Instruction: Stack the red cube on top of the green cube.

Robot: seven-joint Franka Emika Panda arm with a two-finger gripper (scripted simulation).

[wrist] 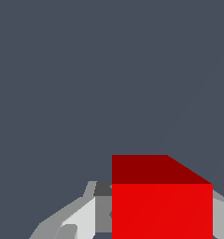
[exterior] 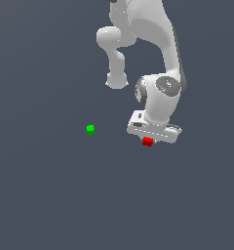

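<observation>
In the wrist view the red cube (wrist: 161, 205) fills the space between the pale fingers (wrist: 83, 219) of the end effector (wrist: 156, 219), which look closed against its sides, so I judge the cube to be held. In the exterior view the same cube (exterior: 147, 141) shows just beneath the end effector (exterior: 149, 139); whether it hangs clear of the grey tabletop (exterior: 50, 195) I cannot tell. Farther off, the green cube (exterior: 90, 129) sits alone on the tabletop, well apart toward the exterior view's left, so the carry must run that way before the red cube is lowered squarely on top.
</observation>
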